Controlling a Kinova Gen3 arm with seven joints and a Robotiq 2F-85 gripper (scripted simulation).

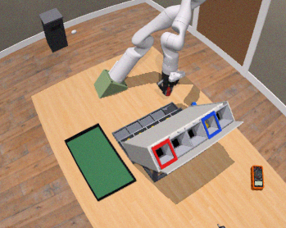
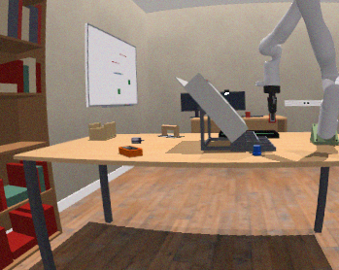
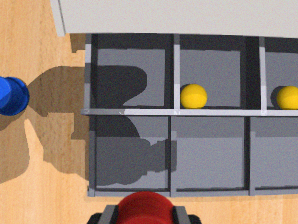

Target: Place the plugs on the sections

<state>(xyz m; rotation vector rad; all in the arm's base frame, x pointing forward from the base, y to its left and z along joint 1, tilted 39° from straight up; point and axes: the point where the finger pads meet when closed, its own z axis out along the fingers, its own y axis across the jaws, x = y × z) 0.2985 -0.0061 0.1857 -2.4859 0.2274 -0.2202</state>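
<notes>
Two plugs show: one red plug (image 3: 145, 205) and one blue plug (image 3: 12, 96). The wrist view shows two yellow marbles (image 3: 193, 96) in the sectioned tray (image 3: 176, 112) (the second cut by the view's edge). From above, two banded funnels: one red-banded funnel (image 1: 164, 152), one blue-banded funnel (image 1: 211, 125).
</notes>
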